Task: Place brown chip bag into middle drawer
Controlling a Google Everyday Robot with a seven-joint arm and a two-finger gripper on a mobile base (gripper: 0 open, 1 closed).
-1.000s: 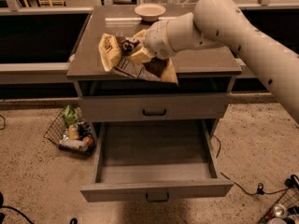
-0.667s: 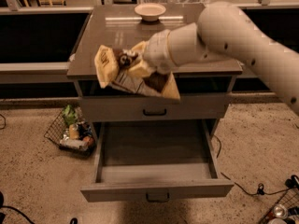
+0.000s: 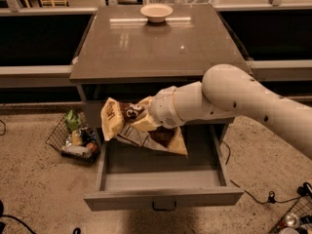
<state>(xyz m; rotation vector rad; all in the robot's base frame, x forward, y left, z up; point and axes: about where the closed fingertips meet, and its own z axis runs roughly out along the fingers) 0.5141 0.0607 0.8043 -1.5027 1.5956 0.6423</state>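
Gripper [image 3: 141, 121]: clamped on the brown chip bag [image 3: 157, 138], fingers pinched across its crumpled upper middle. Bag is held clear in the air, tilted. One pale yellow end is up at the left, the dark middle and the other end sag down to the right. It hangs over the rear part of the open middle drawer [image 3: 163, 198], not touching the grey floor.

Arm [image 3: 234, 96]: comes in from the right edge, sloping up and left, then dipping, the wrist level with the cabinet face just under the table top [image 3: 156, 48].

Against 0.7 s ago: arm and bag are lower. Bag was up against the top's front edge, now sits below it, nearer the drawer.

Around: small pale bowl [image 3: 156, 12] at the far edge of the top. Wire basket [image 3: 73, 138] of clutter sits on the floor to the left.
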